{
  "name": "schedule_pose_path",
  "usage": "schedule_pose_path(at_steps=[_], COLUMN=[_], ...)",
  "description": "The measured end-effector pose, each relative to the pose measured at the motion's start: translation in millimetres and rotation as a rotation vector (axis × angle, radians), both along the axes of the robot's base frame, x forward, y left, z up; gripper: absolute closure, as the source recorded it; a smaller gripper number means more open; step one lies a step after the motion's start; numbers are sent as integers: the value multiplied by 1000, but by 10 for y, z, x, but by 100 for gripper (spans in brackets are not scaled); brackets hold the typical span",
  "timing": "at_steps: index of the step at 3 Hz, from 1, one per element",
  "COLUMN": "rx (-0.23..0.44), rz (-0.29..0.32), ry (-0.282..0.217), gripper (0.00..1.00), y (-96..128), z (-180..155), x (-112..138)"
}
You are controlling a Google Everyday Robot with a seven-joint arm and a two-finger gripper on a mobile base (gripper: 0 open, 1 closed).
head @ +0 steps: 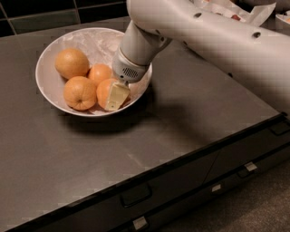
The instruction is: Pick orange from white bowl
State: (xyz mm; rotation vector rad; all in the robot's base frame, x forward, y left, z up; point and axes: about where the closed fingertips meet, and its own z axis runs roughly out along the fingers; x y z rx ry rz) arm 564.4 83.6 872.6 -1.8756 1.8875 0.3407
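Note:
The white bowl, wide and shallow with crinkled white paper in it, stands at the back left of the dark counter and holds several oranges. My gripper reaches down into the bowl's right side from the big white arm. It sits right at the deep-orange orange and covers that fruit's right half. A paler orange, a dimpled orange and another orange lie just to the left, touching one another.
The dark counter drops off at its front edge above drawers with handles. White paper and dishes lie at the back right, partly behind the arm.

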Motion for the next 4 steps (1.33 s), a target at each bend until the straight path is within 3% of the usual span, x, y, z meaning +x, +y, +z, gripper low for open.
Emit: schedule_pose_path(at_steps=[1, 3, 4], rx=[0, 26, 33], rz=[0, 17, -4], ry=[0, -98, -187], gripper=[97, 100, 100], y=[0, -4, -62], z=[3, 484, 743], x=[0, -101, -169])
